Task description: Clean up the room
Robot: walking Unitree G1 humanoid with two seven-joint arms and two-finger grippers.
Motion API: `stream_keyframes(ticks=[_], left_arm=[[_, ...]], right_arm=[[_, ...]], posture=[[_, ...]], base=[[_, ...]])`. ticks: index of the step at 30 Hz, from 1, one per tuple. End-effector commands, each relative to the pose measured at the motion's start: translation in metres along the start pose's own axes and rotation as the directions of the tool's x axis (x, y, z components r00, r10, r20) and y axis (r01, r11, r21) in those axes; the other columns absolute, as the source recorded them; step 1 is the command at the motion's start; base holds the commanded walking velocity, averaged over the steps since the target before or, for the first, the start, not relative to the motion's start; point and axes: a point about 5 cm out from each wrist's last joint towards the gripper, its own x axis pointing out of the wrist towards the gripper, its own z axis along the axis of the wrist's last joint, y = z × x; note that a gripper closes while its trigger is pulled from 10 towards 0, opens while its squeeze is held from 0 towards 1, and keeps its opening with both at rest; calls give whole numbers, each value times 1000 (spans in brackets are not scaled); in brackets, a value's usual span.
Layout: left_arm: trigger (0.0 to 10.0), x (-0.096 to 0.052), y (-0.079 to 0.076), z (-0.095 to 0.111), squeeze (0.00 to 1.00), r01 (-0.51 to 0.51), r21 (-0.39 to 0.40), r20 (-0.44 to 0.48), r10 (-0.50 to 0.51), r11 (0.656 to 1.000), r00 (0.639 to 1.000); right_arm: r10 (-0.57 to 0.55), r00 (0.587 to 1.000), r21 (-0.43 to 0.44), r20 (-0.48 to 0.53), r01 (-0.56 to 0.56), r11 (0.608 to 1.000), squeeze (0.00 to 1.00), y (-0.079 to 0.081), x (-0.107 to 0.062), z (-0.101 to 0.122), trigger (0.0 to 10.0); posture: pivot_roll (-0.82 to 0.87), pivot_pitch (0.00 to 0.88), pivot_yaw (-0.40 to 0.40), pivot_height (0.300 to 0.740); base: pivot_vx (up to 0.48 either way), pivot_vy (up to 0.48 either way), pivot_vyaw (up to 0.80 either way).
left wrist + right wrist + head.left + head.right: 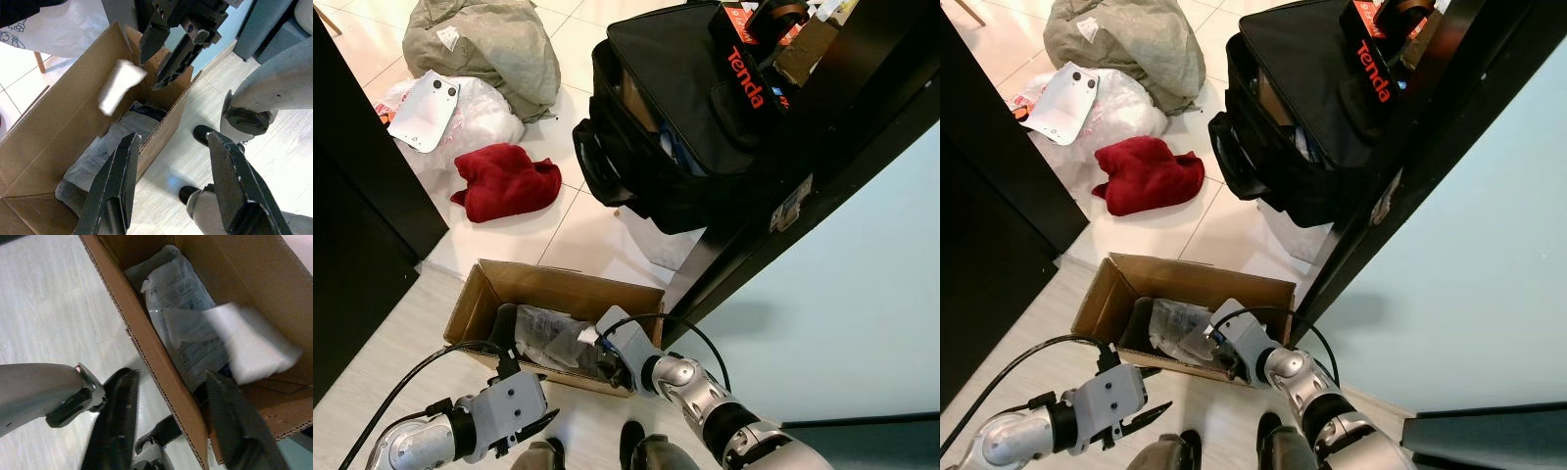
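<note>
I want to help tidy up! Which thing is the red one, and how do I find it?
Start at the big black bag by the dark doorframe. On the white tiles to its left lies the red cloth, crumpled, just below a clear plastic bag. It is the only red, fuzzy heap; the bundle beyond it is grey-green.

Two silver metal arms are seen, each jointed with ribbed black rings near the wrist. A boxy light-grey wrist housing is fitted behind the left gripper (536,427), and a similar one behind the right gripper (164,49). Thin black cables are looped back from both housings. Long black tapered fingers (113,188) with scuffed pale edges are carried, and dark rounded feet (630,441) are visible.
</note>
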Motion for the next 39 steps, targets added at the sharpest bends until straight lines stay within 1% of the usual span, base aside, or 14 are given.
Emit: stream_keyframes(ticks=[1,2,3,4,16,17,18,21,23,24,26,27,31,39], left_arm=[[10000,-2,-12,-8,0,50,-13,-35,-50,999,998],[10000,-3,-12,-9,0,49,-13,-36,-50,999,998],[10000,-3,-12,-9,0,49,-13,-36,-50,999,998],[10000,-2,-12,-9,0,50,-12,-36,-50,999,998],[10000,4,-3,-16,0,-6,7,-63,6,1000,998],[10000,9,1,-19,0,-87,-35,-80,84,996,993],[10000,16,6,-22,0,-227,-117,-120,213,967,970],[10000,21,8,-25,0,-320,-173,-159,294,932,942],[10000,33,4,-34,0,-523,-303,-292,445,796,847],[10000,33,4,-34,0,-523,-303,-292,445,796,847],[10000,43,-7,-41,0,-612,-388,-406,468,689,784],[10000,46,-10,-44,0,-633,-388,-437,471,670,766],[10000,56,-14,-45,0,-636,-368,-443,474,678,761],[10000,69,-16,-42,0,-630,-400,-430,471,666,770]], right_arm=[[6,999,25,-43,-5,1000,1000,6,-1,-14,10000],[-10,999,19,-42,11,1000,882,4,-1,-14,10000],[-10,999,19,-42,11,1000,882,4,-1,-14,10000],[-21,999,10,-41,22,1000,0,3,-1,-13,10000],[-121,993,29,-5,121,992,0,-8,-4,-9,10000],[-158,987,76,8,157,985,0,-11,-6,-11,10000],[-206,978,157,28,199,967,0,-15,-9,-15,10000],[-242,970,215,39,228,950,0,-17,-12,-18,10000],[-316,947,320,53,283,904,0,-17,-21,-33,10000],[-316,947,320,53,283,904,0,-17,-21,-33,10000],[-374,927,402,39,328,855,0,-13,-32,-50,10000],[-396,918,422,22,350,836,0,-12,-36,-57,10000],[-431,902,453,-25,395,799,0,-9,-44,-72,10000],[-410,908,444,-82,402,801,0,0,-46,-90,10000]], posture=[[59,436,-99,721],[60,431,-98,721],[60,431,-98,721],[60,428,-98,721],[64,353,-74,721],[60,281,-56,721],[58,246,-50,721],[58,246,-50,721],[53,161,-31,721],[53,161,-31,721],[50,131,-24,721],[43,116,-19,721],[28,88,-9,721],[20,73,-3,721]], base=[[0,0,0],[0,0,0],[0,0,0],[0,0,0],[0,0,0],[0,0,0],[0,0,0],[0,0,0],[0,0,0],[0,0,0],[0,0,0],[0,0,0],[0,0,0],[0,0,0]])
